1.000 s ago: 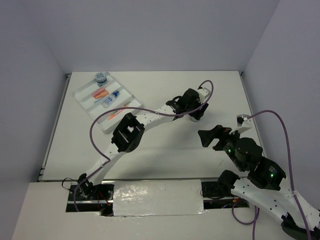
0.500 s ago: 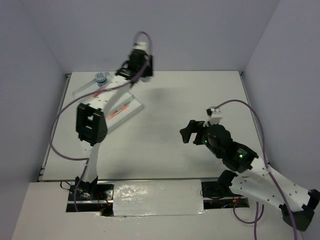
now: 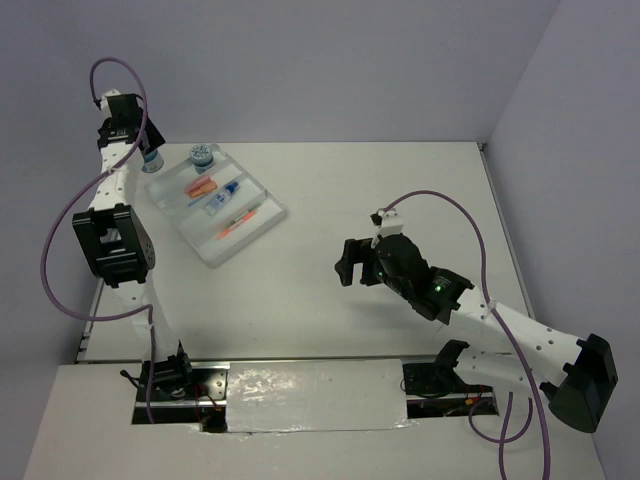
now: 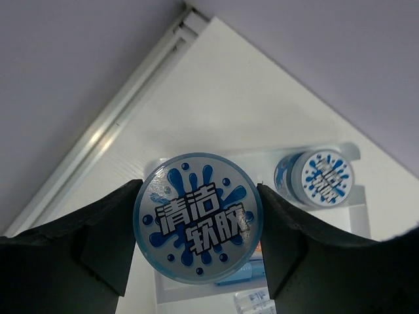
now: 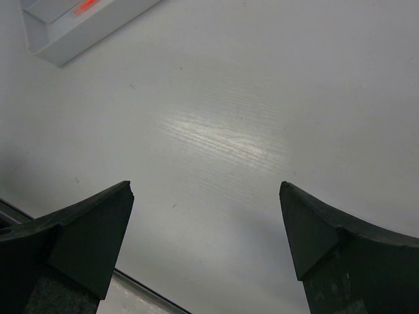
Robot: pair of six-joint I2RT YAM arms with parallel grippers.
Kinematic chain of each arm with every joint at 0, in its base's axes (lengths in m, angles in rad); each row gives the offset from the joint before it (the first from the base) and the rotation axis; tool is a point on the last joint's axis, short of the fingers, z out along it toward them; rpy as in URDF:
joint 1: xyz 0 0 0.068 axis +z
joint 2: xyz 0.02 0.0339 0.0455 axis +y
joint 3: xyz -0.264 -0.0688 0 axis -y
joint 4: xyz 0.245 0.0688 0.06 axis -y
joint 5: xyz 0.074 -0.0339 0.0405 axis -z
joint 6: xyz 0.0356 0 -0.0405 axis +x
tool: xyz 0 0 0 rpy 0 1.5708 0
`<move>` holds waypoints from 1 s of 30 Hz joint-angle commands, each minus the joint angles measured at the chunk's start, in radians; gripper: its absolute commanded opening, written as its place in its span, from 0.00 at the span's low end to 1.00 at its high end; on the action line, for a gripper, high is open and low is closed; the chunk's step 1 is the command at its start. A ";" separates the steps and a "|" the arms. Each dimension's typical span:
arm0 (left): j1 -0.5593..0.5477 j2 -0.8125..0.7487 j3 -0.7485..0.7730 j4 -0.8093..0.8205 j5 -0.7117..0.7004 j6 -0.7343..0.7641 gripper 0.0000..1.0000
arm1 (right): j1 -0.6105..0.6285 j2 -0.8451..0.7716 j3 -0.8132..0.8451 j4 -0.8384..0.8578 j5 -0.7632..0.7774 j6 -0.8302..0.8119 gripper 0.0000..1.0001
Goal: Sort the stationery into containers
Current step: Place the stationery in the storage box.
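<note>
My left gripper (image 4: pixel 198 222) is shut on a round blue-white patterned pot (image 4: pixel 198 218), its black fingers (image 4: pixel 98 229) pressing both sides. In the top view this left gripper (image 3: pixel 150 158) hangs high by the far left corner of the white divided tray (image 3: pixel 203 243). A second pot (image 4: pixel 321 178) stands in the tray's far end (image 3: pixel 202 155). The tray also holds an orange piece (image 3: pixel 200 187), a blue-capped bottle (image 3: pixel 222 198) and an orange pen (image 3: pixel 240 220). My right gripper (image 3: pixel 345 268) is open above bare table near the middle, with nothing between its fingers (image 5: pixel 91 229).
A metal rail (image 4: pixel 124 108) runs along the table's left edge, with grey walls close behind and to the left. The tray's near corner (image 5: pixel 62 39) shows at the top left of the right wrist view. The left arm's purple cable (image 3: pixel 60 240) loops over the left side.
The left arm swung from the right-middle of the table up and across to the far left corner, carrying the pot. The right gripper moved left toward the table's middle, still open.
</note>
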 commanded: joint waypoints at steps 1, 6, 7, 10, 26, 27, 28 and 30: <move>-0.014 0.014 -0.030 0.056 0.085 -0.014 0.00 | -0.009 0.008 0.044 0.058 -0.003 -0.027 1.00; -0.011 0.042 -0.096 0.115 0.125 -0.039 0.00 | -0.011 0.022 0.035 0.067 -0.028 -0.027 1.00; -0.011 0.055 -0.101 0.125 0.139 -0.042 0.00 | -0.012 0.025 0.033 0.067 -0.029 -0.029 1.00; -0.011 0.080 -0.107 0.144 0.147 -0.050 0.00 | -0.014 0.030 0.030 0.067 -0.034 -0.035 1.00; -0.017 0.149 -0.107 0.241 0.148 -0.002 0.46 | -0.015 0.094 0.038 0.107 -0.072 -0.060 1.00; -0.016 0.148 -0.109 0.244 0.148 -0.002 0.52 | -0.015 0.096 0.038 0.106 -0.074 -0.061 1.00; -0.017 0.148 -0.109 0.244 0.145 -0.004 0.58 | -0.014 0.097 0.040 0.106 -0.077 -0.064 1.00; -0.023 0.134 -0.107 0.239 0.115 -0.002 0.73 | -0.014 0.096 0.043 0.103 -0.077 -0.067 1.00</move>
